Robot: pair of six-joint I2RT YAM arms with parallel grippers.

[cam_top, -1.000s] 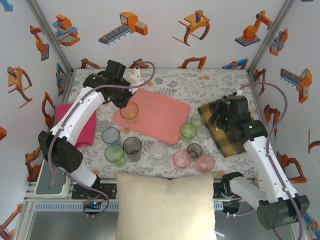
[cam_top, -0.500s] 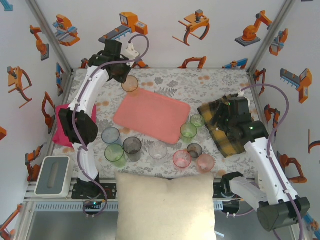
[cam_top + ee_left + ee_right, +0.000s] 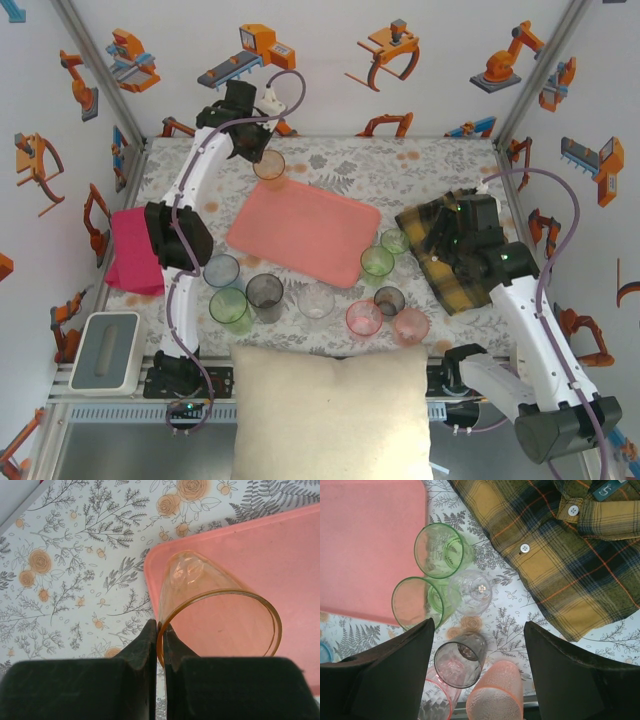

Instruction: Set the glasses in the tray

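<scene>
Left gripper [image 3: 160, 628]: jaws pinched tight on the wall of the amber glass [image 3: 210, 615] at its rim. The glass is tilted, mouth toward the wrist camera, and the tray shows through the mouth. In the wrist view the rounded corner of the tray [image 3: 280, 555] lies beneath it; from above it sits at the tray's far-left corner.

Tray: salmon-pink, flat on the floral cloth [image 3: 400, 170], mid-table.

Right gripper [image 3: 479, 625]: fingers spread wide, nothing between them. It is poised over the plaid shirt, next to a cluster of glasses by the tray's near-right corner. In the cluster are the upper green glass [image 3: 440, 550], the lower green glass [image 3: 417, 602] just beside the tray's edge, the small clear glass [image 3: 470, 592] touching both greens, the small grey glass [image 3: 460, 666], the pink-rimmed glass [image 3: 437, 702] and the salmon frosted glass [image 3: 495, 695]. All are upright, mouths up, on the cloth and off the tray; bases show through the mouths.

Near-left group, seen from above: the bluish glass [image 3: 221, 271], the front green glass [image 3: 230, 310], the smoky glass [image 3: 265, 292] and the front clear glass [image 3: 316, 300]. These are upright on the cloth, near the tray's front edge and not on it.

Magenta cloth [image 3: 130, 250] at the left edge; cream cushion [image 3: 335, 410] at the near edge.
</scene>
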